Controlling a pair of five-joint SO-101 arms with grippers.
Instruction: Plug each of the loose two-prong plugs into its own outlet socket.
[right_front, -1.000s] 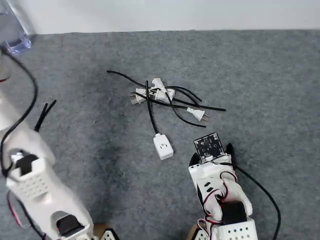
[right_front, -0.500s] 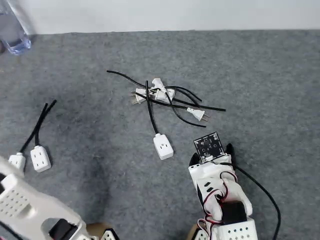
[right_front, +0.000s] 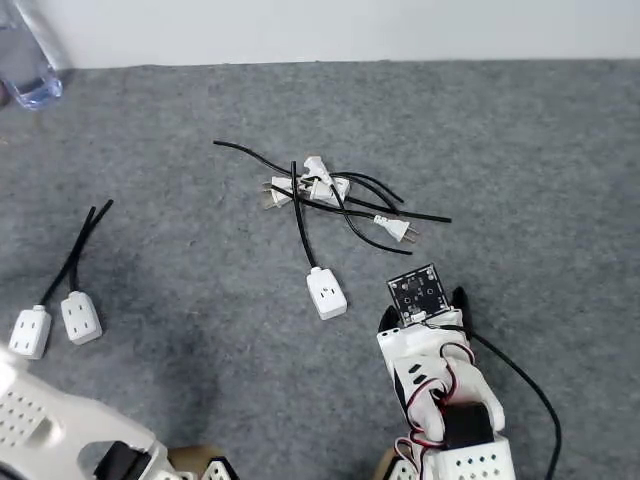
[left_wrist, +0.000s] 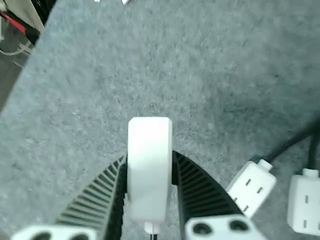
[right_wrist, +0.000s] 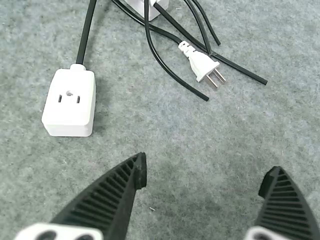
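My left gripper (left_wrist: 149, 159) is shut on a smooth white block (left_wrist: 149, 145); I cannot tell whether it is a plug or a socket. Two white outlet sockets (left_wrist: 250, 186) (left_wrist: 305, 200) lie just beside it, also at the mat's left (right_front: 30, 332) (right_front: 80, 317). A third socket (right_front: 327, 292) (right_wrist: 69, 102) lies mid-mat on a black cord. Behind it is a tangle of white two-prong plugs (right_front: 310, 185), and one plug (right_front: 398, 230) (right_wrist: 202, 62) lies apart. My right gripper (right_wrist: 206, 167) is open, low over bare mat short of that plug and beside the third socket.
Grey carpet-like mat (right_front: 520, 160) covers the table. A clear plastic bottle (right_front: 25, 60) stands at the far left corner. The right arm's body (right_front: 440, 390) fills the near right. Black cords (right_front: 80, 240) trail from the left sockets.
The left arm has drawn back toward the near left corner, uncovering the two left sockets. The right arm, the plugs and the middle socket have stayed put.
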